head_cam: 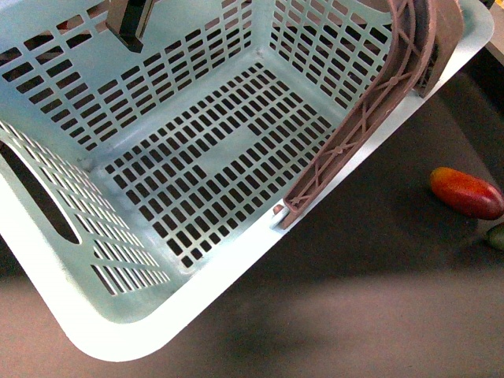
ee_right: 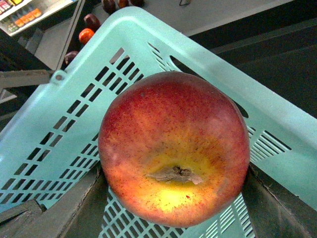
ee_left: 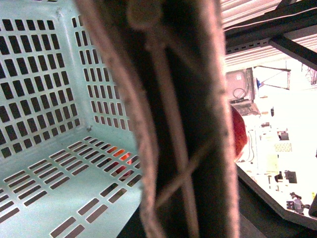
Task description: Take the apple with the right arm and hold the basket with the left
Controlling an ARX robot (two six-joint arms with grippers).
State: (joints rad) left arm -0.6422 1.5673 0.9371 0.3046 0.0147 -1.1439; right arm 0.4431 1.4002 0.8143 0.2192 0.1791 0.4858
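The apple (ee_right: 173, 148), red with a yellow patch round its stem dimple, fills the right wrist view. My right gripper (ee_right: 173, 203) is shut on it, with dark fingers (ee_right: 62, 208) on either side. It hangs over a corner of the mint-green basket (ee_right: 148, 39). In the front view the basket (head_cam: 236, 260) sits tilted and holds nothing, its brown handle (head_cam: 370, 118) along the right rim. The left wrist view is filled by that handle (ee_left: 183, 124), blurred and very close, with my left gripper shut on it and its fingers hidden. A red sliver of the apple (ee_left: 239, 134) shows past it.
An elongated red-orange fruit (head_cam: 466, 193) lies on the dark surface right of the basket, a green item (head_cam: 496, 236) just beyond it. A dark arm part (head_cam: 130, 24) hangs over the basket's far wall. Small dark-red fruits (ee_right: 91, 21) lie beyond the basket.
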